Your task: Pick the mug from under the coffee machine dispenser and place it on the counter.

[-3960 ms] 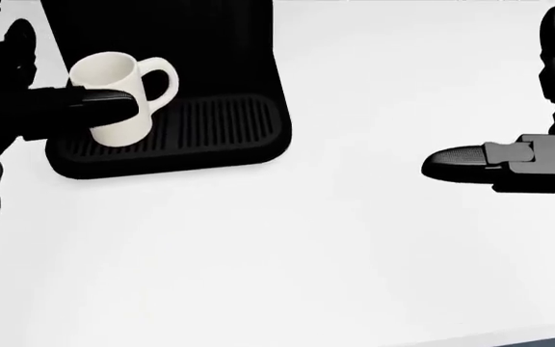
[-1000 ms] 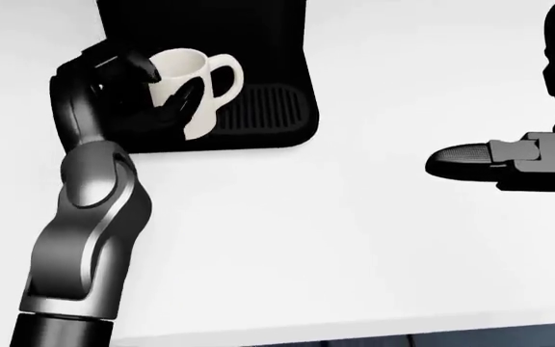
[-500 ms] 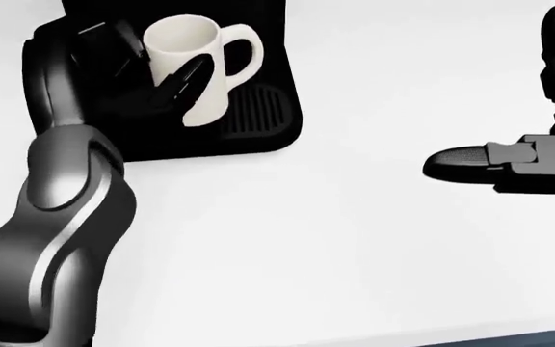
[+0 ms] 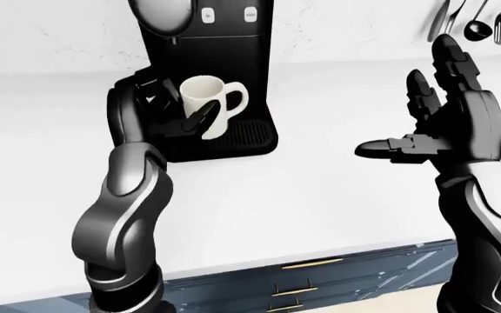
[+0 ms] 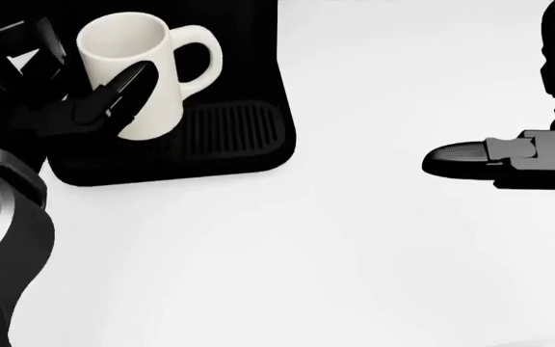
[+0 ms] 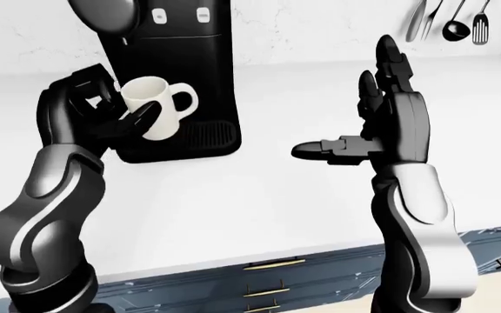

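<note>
The white counter point(image 4: 320, 195) runs across both eye views, with dark drawers point(image 4: 320, 287) below its near edge and utensils point(image 4: 468, 23) hanging on the wall at the top right. The black coffee machine point(image 4: 211, 65) stands toward the counter's far left, its ribbed drip tray point(image 5: 229, 130) reaching out at its foot. The left hand point(image 6: 103, 117) is clamped on the white mug point(image 5: 133, 72), 1 finger point(image 5: 123, 90) lying across its side, handle turned to the right. The mug looks raised off the tray, tilted a little, and just clear of the dispenser. The right hand point(image 4: 446, 127) is held up over the counter's right part, its fingers spread apart and holding nothing. The carry step seems to be in hand. Next the mug should travel out past the tray's near edge, come upright over bare counter, and be lowered before the fingers let go.
</note>
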`<state>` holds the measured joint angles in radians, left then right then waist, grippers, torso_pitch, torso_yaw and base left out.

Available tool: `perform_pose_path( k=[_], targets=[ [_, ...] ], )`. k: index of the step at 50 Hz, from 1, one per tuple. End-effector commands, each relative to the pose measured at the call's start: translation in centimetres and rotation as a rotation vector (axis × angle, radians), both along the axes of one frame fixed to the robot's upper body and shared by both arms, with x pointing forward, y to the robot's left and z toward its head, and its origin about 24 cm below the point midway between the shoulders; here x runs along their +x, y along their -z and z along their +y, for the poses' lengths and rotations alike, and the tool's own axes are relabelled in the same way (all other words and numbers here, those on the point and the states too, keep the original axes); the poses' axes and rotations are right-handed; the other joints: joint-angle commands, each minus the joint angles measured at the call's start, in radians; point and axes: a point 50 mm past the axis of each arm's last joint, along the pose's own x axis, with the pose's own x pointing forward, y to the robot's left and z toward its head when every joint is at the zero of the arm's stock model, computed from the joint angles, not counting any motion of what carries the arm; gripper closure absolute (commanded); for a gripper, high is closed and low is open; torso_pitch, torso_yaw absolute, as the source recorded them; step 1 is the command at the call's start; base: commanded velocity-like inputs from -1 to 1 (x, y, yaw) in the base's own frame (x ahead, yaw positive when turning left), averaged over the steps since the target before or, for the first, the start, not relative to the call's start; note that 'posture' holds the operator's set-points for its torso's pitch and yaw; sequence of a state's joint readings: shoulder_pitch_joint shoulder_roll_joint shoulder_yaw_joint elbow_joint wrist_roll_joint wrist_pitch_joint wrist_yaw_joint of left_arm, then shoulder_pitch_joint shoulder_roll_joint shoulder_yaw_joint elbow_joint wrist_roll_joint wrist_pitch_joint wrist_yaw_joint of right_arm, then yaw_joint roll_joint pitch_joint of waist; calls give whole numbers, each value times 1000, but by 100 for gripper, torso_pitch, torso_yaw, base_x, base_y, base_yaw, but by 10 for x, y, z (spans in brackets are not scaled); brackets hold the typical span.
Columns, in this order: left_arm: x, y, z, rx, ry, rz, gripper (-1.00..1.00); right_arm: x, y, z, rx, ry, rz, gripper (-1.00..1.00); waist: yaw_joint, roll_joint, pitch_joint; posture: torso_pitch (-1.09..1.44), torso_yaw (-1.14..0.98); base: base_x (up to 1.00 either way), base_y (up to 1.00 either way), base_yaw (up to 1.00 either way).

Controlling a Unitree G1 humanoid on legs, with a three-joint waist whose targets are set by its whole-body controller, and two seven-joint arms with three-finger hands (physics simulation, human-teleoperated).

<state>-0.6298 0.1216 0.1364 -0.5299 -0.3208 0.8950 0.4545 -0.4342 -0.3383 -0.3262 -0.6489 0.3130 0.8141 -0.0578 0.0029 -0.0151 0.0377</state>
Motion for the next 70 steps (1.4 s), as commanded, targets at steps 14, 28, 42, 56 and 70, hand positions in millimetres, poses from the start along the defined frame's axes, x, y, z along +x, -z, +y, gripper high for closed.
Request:
perform_pose_path(
  k=[14,28,42,56,70],
  targets=[
    [-19,5,22,-21,-3,-74,100,-5,-12,1,-18,4,-78,-100,2,2,-20,0,0,0,0,0],
    [-31,22,39,-31,22,-86,100,-4,-10,1,-20,6,-73,-100,5,5,-21,0,0,0,0,0],
    [-36,41,48,1,-2,-73,100,-4,-10,0,-21,8,-73,-100,5,8,-23,0,0,0,0,0],
    [-29,70,55,32,-47,-46,100,-3,-9,0,-23,8,-72,-100,6,4,-27,0,0,0,0,0],
    [-27,94,54,47,-53,-16,100,-3,-11,0,-24,7,-74,-100,7,8,-33,0,0,0,0,0]
  ],
)
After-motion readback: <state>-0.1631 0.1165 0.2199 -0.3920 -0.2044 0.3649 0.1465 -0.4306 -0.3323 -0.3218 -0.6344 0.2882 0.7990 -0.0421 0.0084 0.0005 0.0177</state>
